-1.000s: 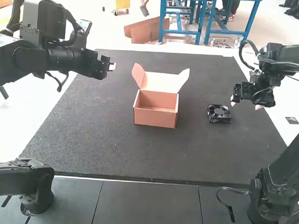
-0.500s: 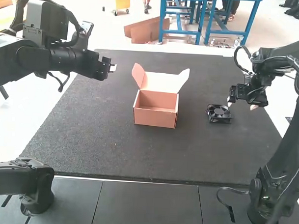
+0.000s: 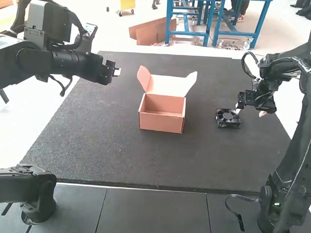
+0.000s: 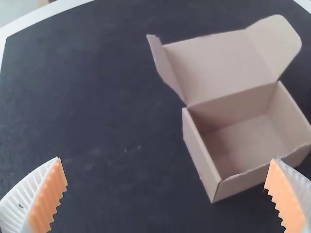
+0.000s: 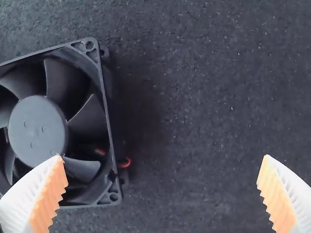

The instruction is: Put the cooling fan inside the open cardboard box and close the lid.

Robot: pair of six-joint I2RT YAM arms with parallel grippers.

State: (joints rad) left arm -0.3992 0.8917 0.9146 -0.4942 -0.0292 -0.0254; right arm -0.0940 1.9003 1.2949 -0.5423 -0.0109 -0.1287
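A small black cooling fan (image 3: 227, 118) lies flat on the dark mat, to the right of an open cardboard box (image 3: 162, 112) whose lid and flaps stand up at the back. My right gripper (image 3: 252, 104) hovers just right of the fan and a little above it, fingers open; its wrist view has the fan (image 5: 53, 126) close below, off to one side of the open fingers (image 5: 41, 194). My left gripper (image 3: 114, 70) hangs open in the air left of the box and above it. Its wrist view looks down into the empty box (image 4: 243, 145).
The black mat (image 3: 93, 140) covers most of the table, with white table surface around it. Free mat lies in front of the box and fan. The arm bases stand at the near corners.
My right gripper has drifted left and slightly down toward the fan. The left arm, the box and the fan have stayed put.
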